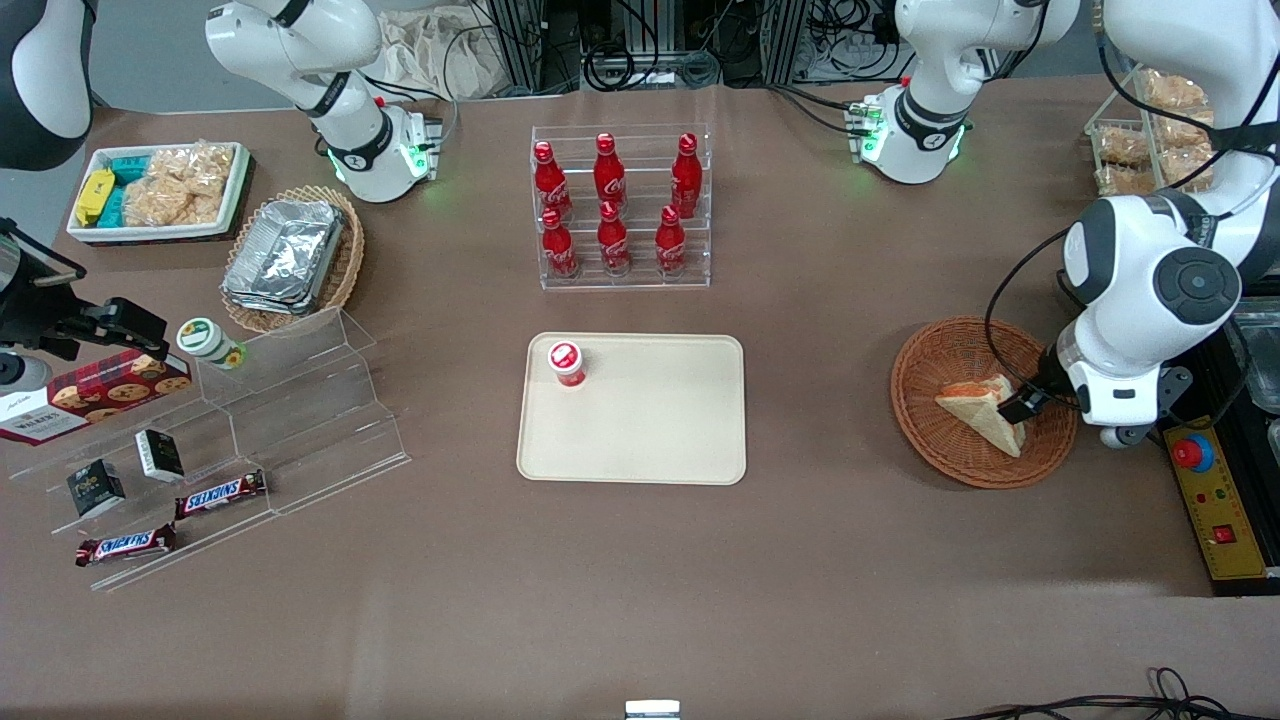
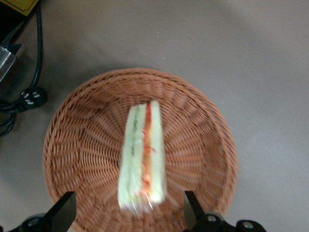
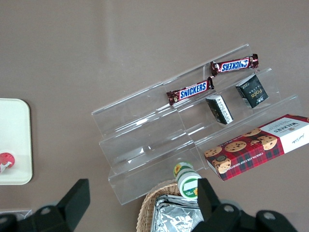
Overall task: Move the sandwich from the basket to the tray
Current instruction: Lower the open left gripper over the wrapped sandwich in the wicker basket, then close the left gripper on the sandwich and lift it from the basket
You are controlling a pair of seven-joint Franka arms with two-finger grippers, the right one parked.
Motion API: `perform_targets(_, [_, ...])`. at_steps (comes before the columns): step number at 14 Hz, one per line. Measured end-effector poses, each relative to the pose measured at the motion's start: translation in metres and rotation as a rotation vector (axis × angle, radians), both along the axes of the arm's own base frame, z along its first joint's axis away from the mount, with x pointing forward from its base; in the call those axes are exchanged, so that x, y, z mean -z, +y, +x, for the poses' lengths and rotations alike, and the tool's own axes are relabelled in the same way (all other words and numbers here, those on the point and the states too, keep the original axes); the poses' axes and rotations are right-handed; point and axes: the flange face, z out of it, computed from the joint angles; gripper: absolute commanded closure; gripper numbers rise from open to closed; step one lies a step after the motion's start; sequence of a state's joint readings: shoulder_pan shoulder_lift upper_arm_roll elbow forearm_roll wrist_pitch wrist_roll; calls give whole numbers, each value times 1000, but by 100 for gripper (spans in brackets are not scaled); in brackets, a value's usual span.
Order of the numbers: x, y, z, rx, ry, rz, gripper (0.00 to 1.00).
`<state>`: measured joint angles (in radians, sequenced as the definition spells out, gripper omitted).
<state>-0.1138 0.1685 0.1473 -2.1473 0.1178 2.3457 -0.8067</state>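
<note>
Poised above the basket (image 1: pixel 960 440), the left arm's gripper (image 2: pixel 129 212) hangs with its two fingers spread wide and nothing between them. Seen from the wrist camera, one dark fingertip (image 2: pixel 65 208) sits to each side of the sandwich (image 2: pixel 144 157), clear of the bread. That sandwich (image 1: pixel 985 408) lies inside the round reddish-brown wicker basket (image 2: pixel 87 145), resting on its edge so the green and orange-red filling shows as stripes between pale slices. Basket and sandwich sit toward the working arm's end of the table.

A smooth brown surface makes up the whole tabletop. The cream tray (image 1: pixel 660 440) lies flat at the middle of it, well apart from the basket, with a small red-capped cup (image 1: pixel 566 363) standing in one corner. Farther from the front camera than the tray, a clear rack (image 1: pixel 622 205) holds six red bottles. Toward the parked arm's end stand a stepped clear display (image 1: pixel 300 400) with candy bars (image 1: pixel 220 494) and a cookie box (image 1: pixel 95 393), an oval basket of foil containers (image 1: pixel 290 255), and a white bin of snacks (image 1: pixel 160 190). Cables and metal framing (image 1: pixel 640 45) crowd the floor at the table's edge near the arm bases.
</note>
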Motion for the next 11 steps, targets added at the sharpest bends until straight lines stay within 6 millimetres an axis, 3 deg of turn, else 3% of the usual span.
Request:
perform_targets(2, [26,13,-13,-25,-28,-3,0])
perform_targets(4, [39,12,-17,-70,-27,-5,0])
perform_targets(11, [45,0,-15,-157,-32,-10,0])
